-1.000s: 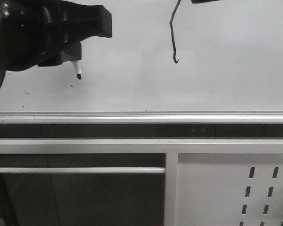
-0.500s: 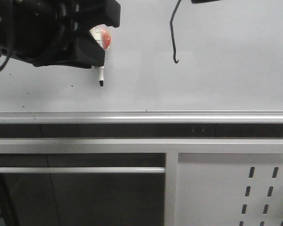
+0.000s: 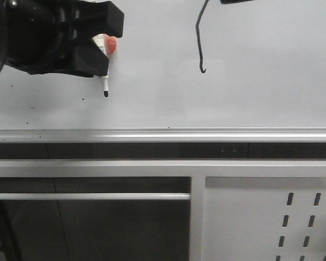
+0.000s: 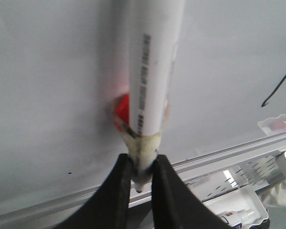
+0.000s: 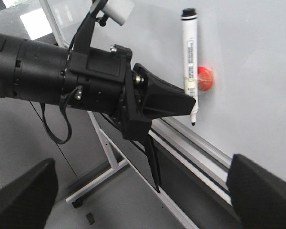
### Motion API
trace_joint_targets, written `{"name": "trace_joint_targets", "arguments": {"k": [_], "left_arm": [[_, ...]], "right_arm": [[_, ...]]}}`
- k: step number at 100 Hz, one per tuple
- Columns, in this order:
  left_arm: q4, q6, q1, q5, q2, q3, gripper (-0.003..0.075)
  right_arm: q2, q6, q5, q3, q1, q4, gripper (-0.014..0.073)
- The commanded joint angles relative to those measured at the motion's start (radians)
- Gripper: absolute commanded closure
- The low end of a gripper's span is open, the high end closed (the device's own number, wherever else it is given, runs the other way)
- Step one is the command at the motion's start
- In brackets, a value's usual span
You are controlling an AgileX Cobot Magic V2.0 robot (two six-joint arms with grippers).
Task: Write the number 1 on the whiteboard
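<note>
The whiteboard (image 3: 250, 92) fills the upper front view, edged below by a silver rail (image 3: 163, 133). The number 1 (image 3: 198, 43) is a thin black stroke with a small hook at its lower end, top centre; it also shows in the left wrist view (image 4: 279, 90). My left gripper (image 3: 100, 60) is shut on a white marker (image 4: 150, 71), black tip (image 3: 105, 94) pointing down close to the board, left of the stroke. I cannot tell if the tip touches. A red round piece (image 3: 113, 43) sits by the marker's taped part. My right gripper (image 5: 143, 191) is open and empty, watching the left gripper (image 5: 181, 102).
A grey perforated panel (image 3: 271, 217) and a white bar (image 3: 92, 197) lie below the rail. A tray with spare markers (image 4: 238, 212) shows under the board. Tiny dark specks (image 3: 82, 99) dot the board. The stand's legs (image 5: 105, 162) reach the floor.
My left gripper swung right with the marker, then came back a little to the left. The red piece came into view. The stroke is unchanged.
</note>
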Motion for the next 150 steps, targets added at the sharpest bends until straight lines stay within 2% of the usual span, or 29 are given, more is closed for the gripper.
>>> {"name": "trace_joint_targets", "arguments": {"k": [1,130,137,150], "left_arm": [[0.048,0.003,0.013,0.041,-0.029,-0.035,0.0724],[0.048,-0.014,0.015,-0.021,-0.029,-0.063,0.0729],[0.048,-0.065,0.025,-0.055,-0.029,-0.063,0.0729],[0.048,-0.068,0.038,-0.144,-0.029,-0.063,0.0729]], "right_arm": [[-0.009,-0.005,-0.053,-0.024,0.001,-0.004,-0.0057],[-0.009,-0.005,-0.053,-0.024,0.001,-0.004,-0.0057],[-0.009,-0.005,-0.053,-0.024,0.001,-0.004,-0.0057],[-0.009,-0.005,-0.051,-0.024,0.001,-0.004,-0.0057]]}}
